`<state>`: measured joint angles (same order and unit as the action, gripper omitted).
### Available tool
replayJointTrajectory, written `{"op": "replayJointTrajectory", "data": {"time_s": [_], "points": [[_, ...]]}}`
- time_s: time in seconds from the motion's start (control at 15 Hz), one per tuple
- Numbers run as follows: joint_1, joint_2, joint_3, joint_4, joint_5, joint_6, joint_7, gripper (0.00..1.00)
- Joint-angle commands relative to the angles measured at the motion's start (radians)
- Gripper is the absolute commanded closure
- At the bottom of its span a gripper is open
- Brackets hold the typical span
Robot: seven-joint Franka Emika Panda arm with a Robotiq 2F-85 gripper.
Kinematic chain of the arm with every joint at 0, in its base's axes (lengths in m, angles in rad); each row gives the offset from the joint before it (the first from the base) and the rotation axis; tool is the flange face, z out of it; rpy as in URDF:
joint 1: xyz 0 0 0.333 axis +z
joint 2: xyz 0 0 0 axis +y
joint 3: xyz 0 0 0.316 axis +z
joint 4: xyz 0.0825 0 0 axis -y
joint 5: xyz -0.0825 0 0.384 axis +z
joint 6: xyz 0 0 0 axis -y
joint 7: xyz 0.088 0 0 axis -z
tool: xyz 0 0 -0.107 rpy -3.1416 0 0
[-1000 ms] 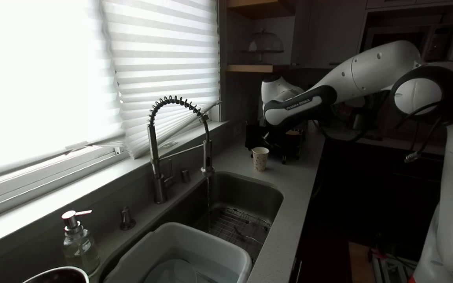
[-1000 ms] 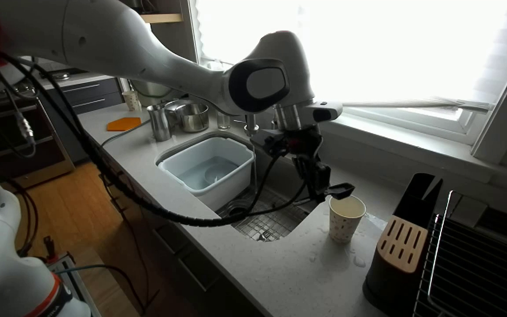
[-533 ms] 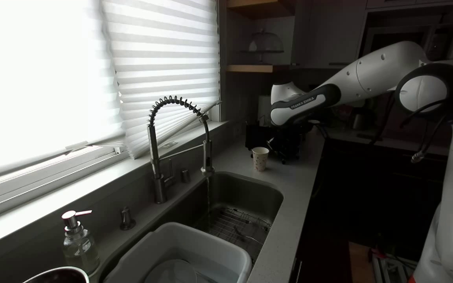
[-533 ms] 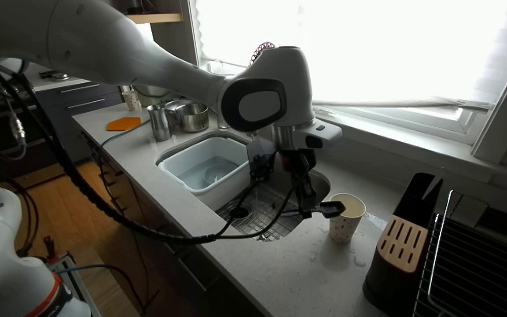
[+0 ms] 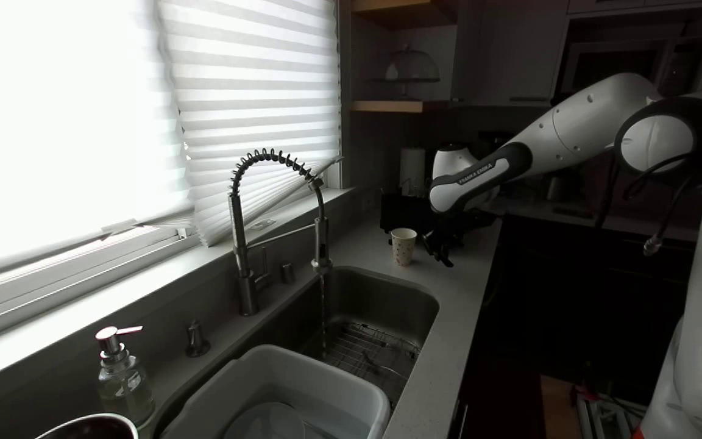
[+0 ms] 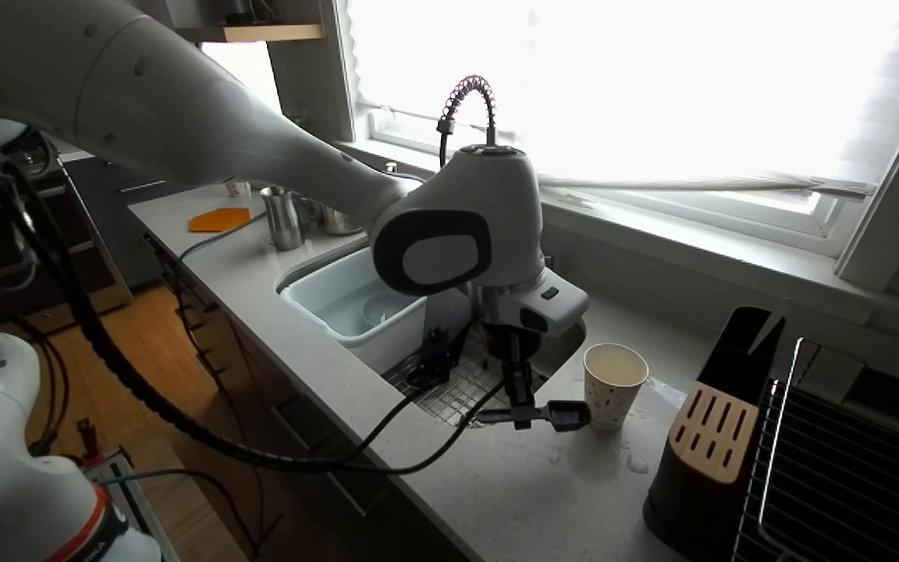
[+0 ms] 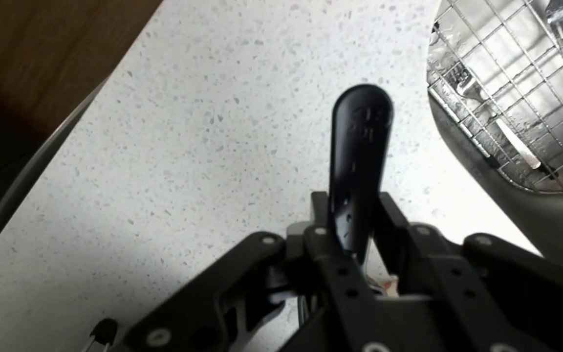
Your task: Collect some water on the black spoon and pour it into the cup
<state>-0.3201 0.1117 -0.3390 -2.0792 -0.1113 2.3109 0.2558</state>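
Jaws pinching the slim black plastic-looking spoon (image 7: 360, 156) had sunk near the speckled white tapered paper cup (image 6: 615, 392), so pouring seemed finished.

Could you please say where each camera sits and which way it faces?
In an exterior view, the camera seems near the soap bottle, looking along the sink toward the cup; the arm shows.
In an exterior view, it seems near the slotted holder, looking back over cup and sink; arm and gripper show.
The wrist view, from the arm's end, looks down at the countertop; the gripper shows, holding the black spoon.
Both exterior views share the cup, sink and arm.
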Motion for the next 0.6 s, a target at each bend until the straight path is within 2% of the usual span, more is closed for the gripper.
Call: {"op": "replayJointTrajectory", "data": {"time_s": [0.0, 0.53], "points": [[-0.011, -0.019, -0.002, -0.096, 0.070, 0.091, -0.016, 0.94], [-0.032, -0.006, -0.017, -0.206, 0.130, 0.248, -0.052, 0.94]]}}
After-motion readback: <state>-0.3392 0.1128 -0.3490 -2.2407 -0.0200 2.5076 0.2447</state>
